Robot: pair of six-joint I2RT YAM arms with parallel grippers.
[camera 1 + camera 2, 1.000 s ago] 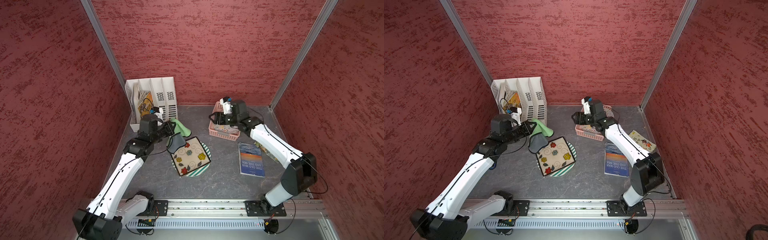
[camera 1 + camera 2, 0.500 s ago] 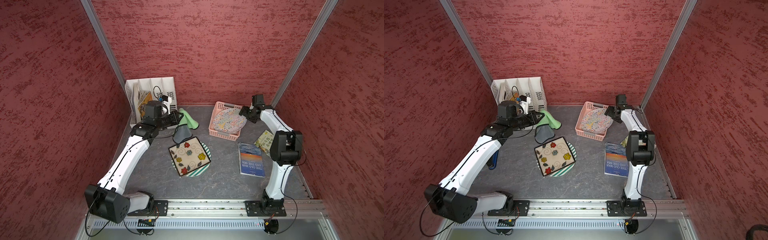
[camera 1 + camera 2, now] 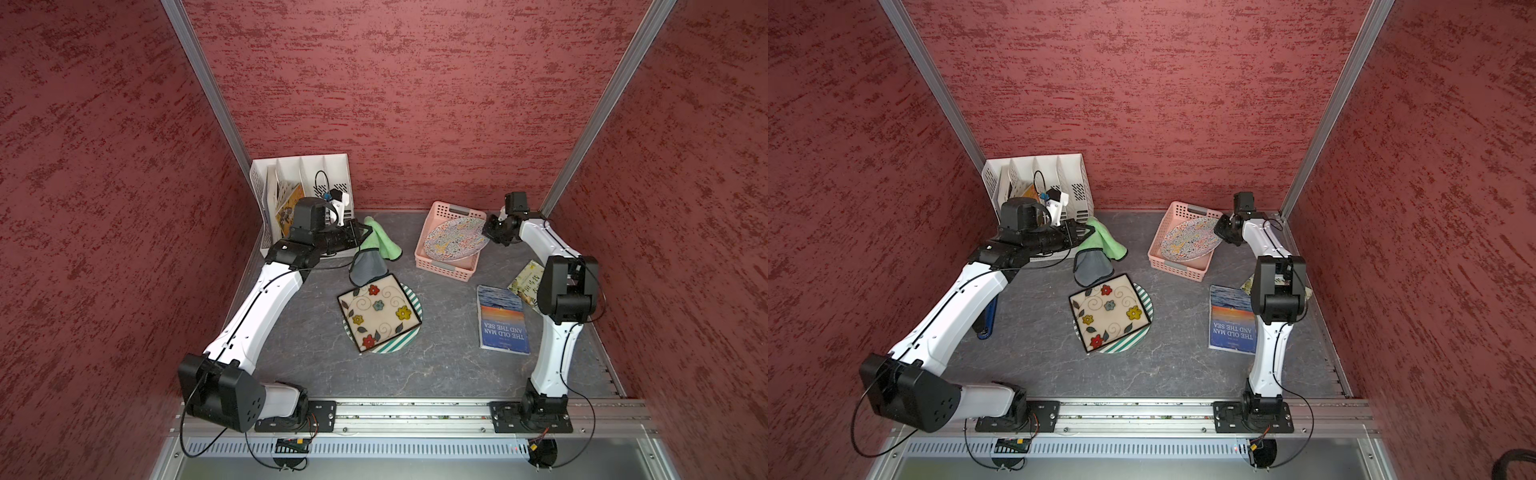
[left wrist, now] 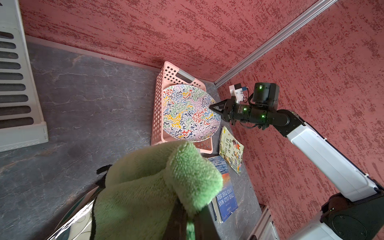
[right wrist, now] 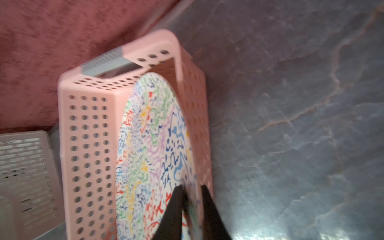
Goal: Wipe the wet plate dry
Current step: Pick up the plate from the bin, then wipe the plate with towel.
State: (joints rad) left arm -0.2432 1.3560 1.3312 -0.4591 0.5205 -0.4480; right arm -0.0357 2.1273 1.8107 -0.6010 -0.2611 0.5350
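The right gripper [image 4: 211,107] just clamped onto the colourful squiggle-patterned round plate [image 4: 187,112]; the left gripper [image 4: 190,226] pinches the fluffy green cloth [image 4: 155,182], so wiping can start

place: lab test cell | evidence: red panel walls [image 3: 395,83], aluminium rail [image 3: 415,409]

The green cloth [image 4: 158,182] is looking fluffy and matt. The pink basket [image 4: 158,108] is showing smooth, perforated plastic. The round plate [image 4: 187,112] is gleaming glossy. The desk [image 3: 449,365] is looking matt, stone-veined; the walls [image 3: 395,83] are looking rough.
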